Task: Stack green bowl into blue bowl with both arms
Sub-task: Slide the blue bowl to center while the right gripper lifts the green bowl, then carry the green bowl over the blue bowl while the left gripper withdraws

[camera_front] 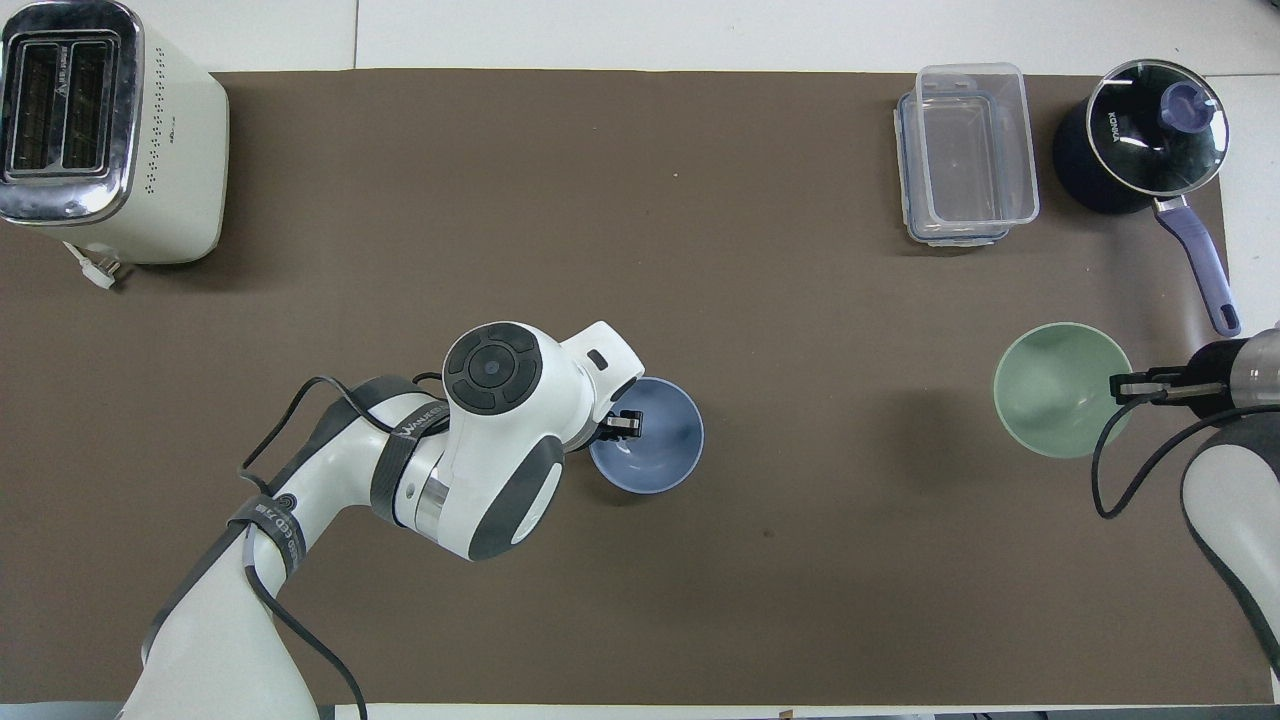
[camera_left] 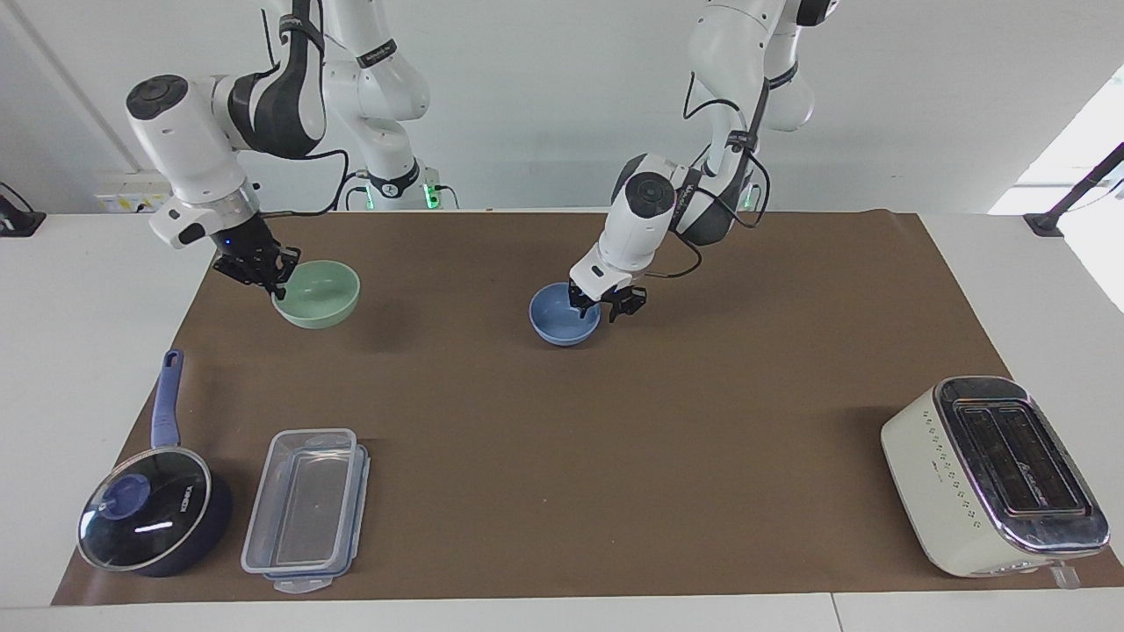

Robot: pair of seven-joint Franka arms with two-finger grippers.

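Note:
The pale green bowl [camera_left: 320, 294] hangs in the air over the right arm's end of the brown mat [camera_left: 562, 456], its shadow on the mat below. My right gripper [camera_left: 276, 279] is shut on its rim; both also show in the overhead view, the bowl [camera_front: 1055, 392] and the gripper [camera_front: 1127, 384]. The light blue bowl [camera_left: 562, 323] rests on the mat near the middle. My left gripper [camera_left: 604, 305] is open at its rim, one finger inside and one outside. In the overhead view the left gripper [camera_front: 622, 425] sits at the blue bowl's [camera_front: 655, 455] edge.
A cream toaster [camera_left: 992, 474] stands at the left arm's end, farther from the robots. A clear plastic container [camera_left: 307, 509] and a dark blue lidded saucepan [camera_left: 149, 518] with a purple handle stand at the right arm's end, farther from the robots.

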